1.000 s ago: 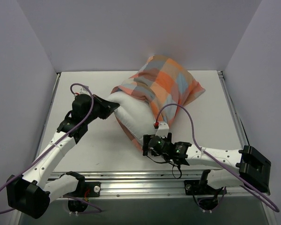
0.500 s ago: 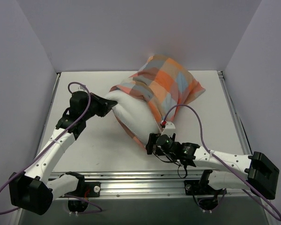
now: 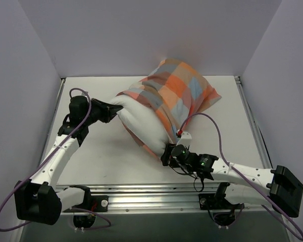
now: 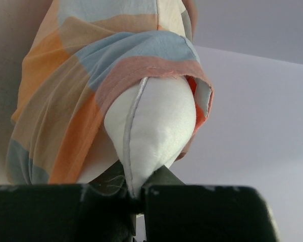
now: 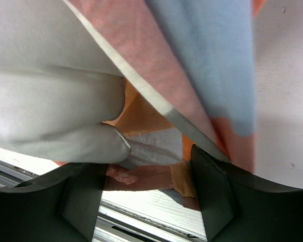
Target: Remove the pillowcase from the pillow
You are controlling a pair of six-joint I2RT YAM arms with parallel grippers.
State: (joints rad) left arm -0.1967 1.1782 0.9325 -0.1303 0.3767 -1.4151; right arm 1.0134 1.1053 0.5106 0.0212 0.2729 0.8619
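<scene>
Stripping underway: left claw [image 4: 137, 196] pinches the pillow [image 4: 159, 118] corner; right claw [image 5: 147, 194] gapes around the pillowcase [image 5: 217, 60] hem. Next: close, then drag toward the table's [image 3: 230, 128] far-right corner.

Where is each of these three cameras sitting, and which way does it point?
Top external: fixed above and behind the arms, looking down on the table; both arms, the white pillow and checked pillowcase show.
Left wrist: on the left arm, looking along the left pincer, shut on the pillow's seamed corner; black fingers fill the bottom edge.
Right wrist: on the right arm, close against the pillowcase; the right pincer stands open, one finger in each bottom corner.
Shared: all three see pillow and pillowcase.
</scene>
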